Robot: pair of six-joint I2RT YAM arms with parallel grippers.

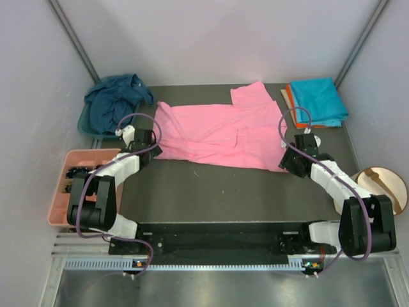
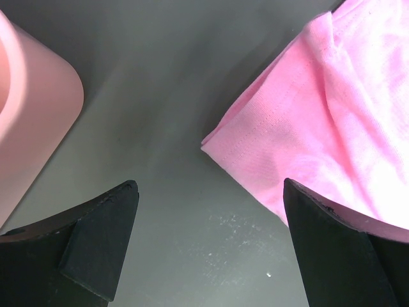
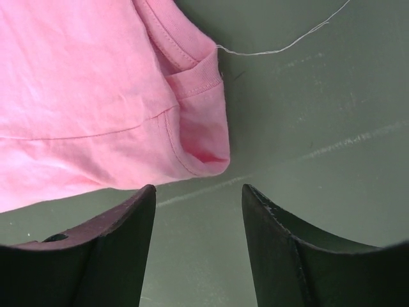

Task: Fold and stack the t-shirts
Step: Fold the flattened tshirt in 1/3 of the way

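Observation:
The bright pink t-shirt (image 1: 220, 133) lies spread across the middle of the table. My left gripper (image 1: 151, 146) is open at its near left corner; that corner (image 2: 220, 142) lies just ahead of the jaws. My right gripper (image 1: 289, 158) is open at the near right corner, whose sleeve hem (image 3: 204, 137) lies just ahead of the jaws. The turquoise t-shirt (image 1: 319, 100) lies folded on the orange one (image 1: 291, 97) at the back right. The navy t-shirt (image 1: 115, 101) is crumpled in the teal basin (image 1: 86, 123) at the back left.
The salmon-pink compartment tray (image 1: 59, 198) stands at the left edge; its corner shows in the left wrist view (image 2: 32, 121). A round wooden object (image 1: 383, 185) lies at the right. A loose white thread (image 3: 287, 45) lies beyond the sleeve.

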